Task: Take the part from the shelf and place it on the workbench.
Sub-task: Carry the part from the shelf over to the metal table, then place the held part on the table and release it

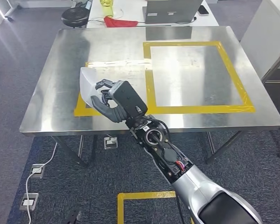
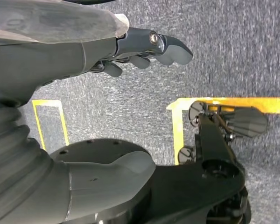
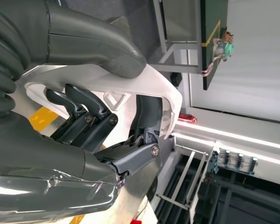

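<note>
The white curved plastic part hangs over the left front of the steel workbench, above a small yellow-taped patch. My right hand grips it, with the dark fingers curled into its hollow side. The right wrist view shows the same hold close up: the thumb lies on the outer face of the part while the fingers hook under its rim. I cannot tell whether the part touches the tabletop. My left hand hangs over the grey carpet, fingers apart and holding nothing.
A large yellow tape rectangle marks the workbench's middle and right. Behind it stand a laptop, a red cloth and a black stool. Floor sockets and yellow floor tape lie below; a white cabinet stands right.
</note>
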`<move>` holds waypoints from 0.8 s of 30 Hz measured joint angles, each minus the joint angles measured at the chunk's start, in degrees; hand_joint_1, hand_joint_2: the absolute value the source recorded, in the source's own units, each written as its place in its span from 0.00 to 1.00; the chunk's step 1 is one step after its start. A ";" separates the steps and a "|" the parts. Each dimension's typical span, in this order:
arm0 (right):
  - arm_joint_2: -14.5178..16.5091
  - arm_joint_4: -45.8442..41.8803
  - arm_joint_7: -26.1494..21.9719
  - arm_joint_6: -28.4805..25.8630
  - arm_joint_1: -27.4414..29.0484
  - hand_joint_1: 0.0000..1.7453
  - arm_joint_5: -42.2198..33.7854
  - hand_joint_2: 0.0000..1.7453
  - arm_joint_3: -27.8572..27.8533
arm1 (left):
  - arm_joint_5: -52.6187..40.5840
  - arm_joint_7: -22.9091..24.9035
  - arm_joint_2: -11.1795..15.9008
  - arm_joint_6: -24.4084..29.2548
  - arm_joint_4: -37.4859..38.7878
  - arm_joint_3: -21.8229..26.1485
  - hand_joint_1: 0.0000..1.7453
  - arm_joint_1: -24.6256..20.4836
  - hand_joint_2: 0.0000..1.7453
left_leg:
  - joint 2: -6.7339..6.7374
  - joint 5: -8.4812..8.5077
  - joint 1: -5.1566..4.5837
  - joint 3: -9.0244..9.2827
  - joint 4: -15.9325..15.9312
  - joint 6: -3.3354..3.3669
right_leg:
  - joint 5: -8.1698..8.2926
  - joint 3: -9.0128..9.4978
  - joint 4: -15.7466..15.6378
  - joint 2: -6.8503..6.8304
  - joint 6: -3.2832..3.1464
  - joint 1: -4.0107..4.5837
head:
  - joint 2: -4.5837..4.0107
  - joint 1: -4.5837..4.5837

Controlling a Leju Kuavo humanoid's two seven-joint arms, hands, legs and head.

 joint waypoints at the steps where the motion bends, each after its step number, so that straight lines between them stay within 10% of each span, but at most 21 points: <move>1: 0.00 0.06 0.03 0.02 0.00 1.00 0.00 1.00 0.08 | 0.04 0.01 0.01 0.04 0.00 0.00 0.00 0.00 1.00 | 0.00 -0.01 -0.03 0.00 0.02 0.02 | 0.00 0.01 -0.04 0.00 0.01 -0.01 | 0.00 0.02; 24: 0.02 1.02 0.85 -1.01 0.00 1.00 0.22 1.00 1.01 | 0.43 -0.14 -0.01 0.11 0.00 -0.04 0.00 0.00 1.00 | 0.04 0.12 0.17 0.03 0.04 0.06 | 0.14 -0.07 -0.02 0.00 0.25 0.40 | 0.00 0.00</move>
